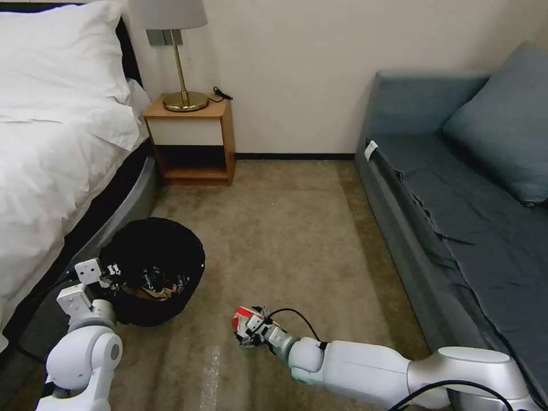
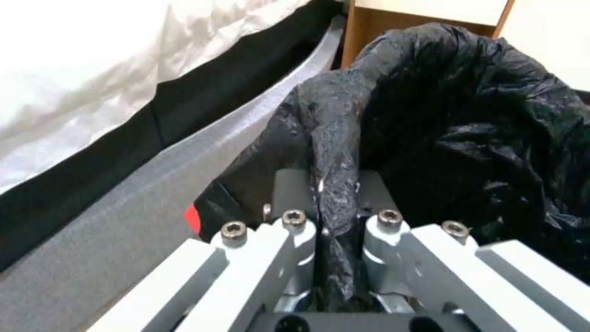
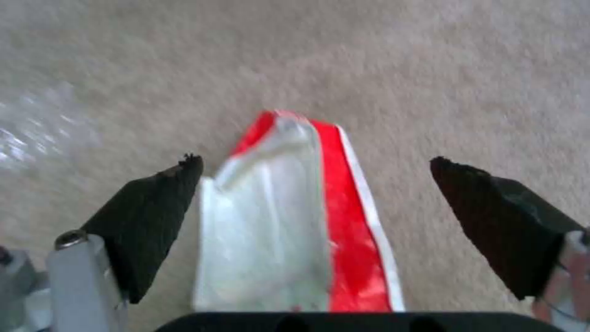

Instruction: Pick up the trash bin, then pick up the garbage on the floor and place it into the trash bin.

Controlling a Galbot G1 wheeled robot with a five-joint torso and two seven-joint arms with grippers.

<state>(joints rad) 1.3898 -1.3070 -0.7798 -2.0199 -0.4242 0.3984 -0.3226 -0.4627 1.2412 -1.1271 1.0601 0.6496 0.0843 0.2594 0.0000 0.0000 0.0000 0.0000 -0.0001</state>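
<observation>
On the near carpet the red-white packet [image 3: 295, 226] is straddled by the right gripper [image 3: 313, 193], jaws apart, closing judged next, while the trash bin [image 1: 153, 268] at near left is held by the left gripper [image 2: 335, 203], jaws clamped on its liner.

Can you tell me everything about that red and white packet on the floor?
The flat red-and-white packet looks like shiny crinkled foil or plastic, silvery-white on one side with a red stripe and thin white edge down the other. It lies on the beige carpet, right of the round black trash bin. The right gripper is open, a black fingertip on each side of it. One seems to brush its edge.
</observation>
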